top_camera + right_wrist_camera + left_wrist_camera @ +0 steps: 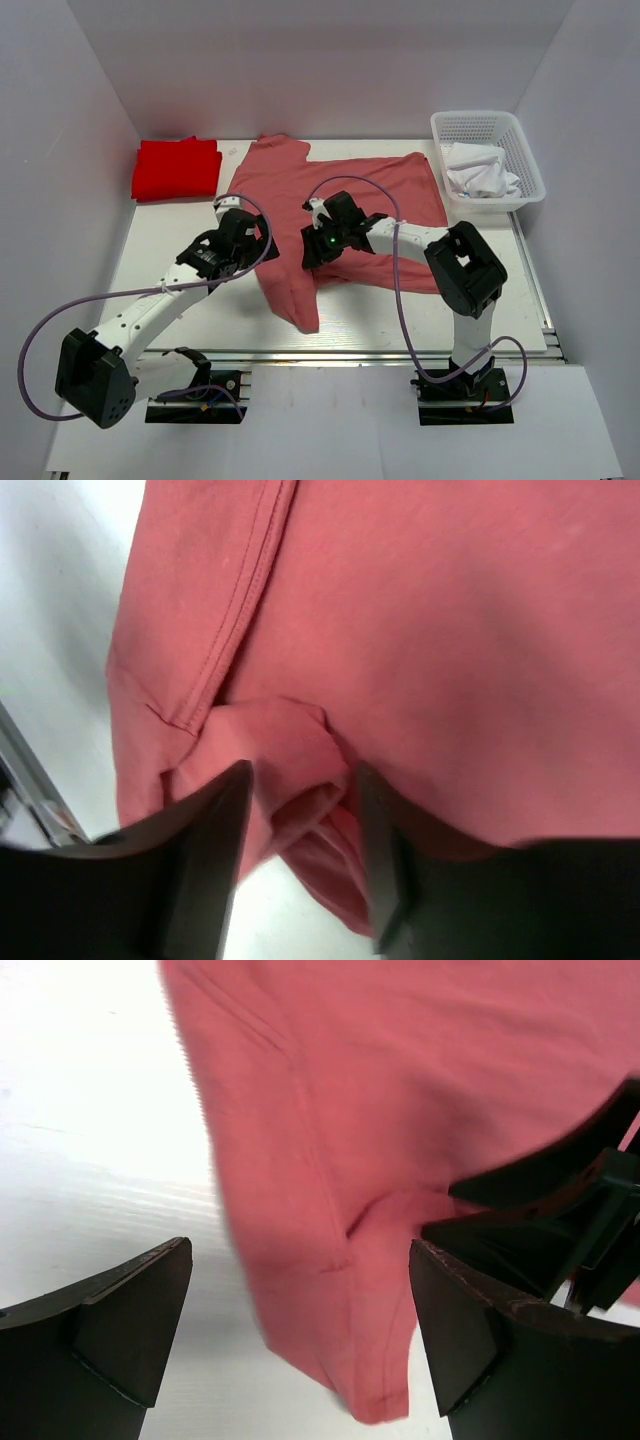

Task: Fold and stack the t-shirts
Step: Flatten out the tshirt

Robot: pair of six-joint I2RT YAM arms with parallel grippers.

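Observation:
The dusty rose-pink t-shirt (pixel 370 190) lies spread over the middle of the table, with a rumpled flap trailing toward the near edge. My right gripper (pixel 312 250) sits at the shirt's left near part; in its wrist view its jaws (pixel 300 790) are closing on a bunched fold of the pink cloth (pixel 450 630). My left gripper (pixel 255 240) is just left of it, open wide and empty (pixel 300 1270), with a corner of the pink shirt (pixel 400 1080) between its fingers but not touching them. The bright red t-shirt (pixel 177 168) lies folded at the back left.
A white mesh basket (pixel 528 165) holding white cloth (pixel 480 170) stands at the back right. White walls enclose the table on three sides. The right gripper's black body (pixel 560 1200) shows close beside the left gripper's right finger.

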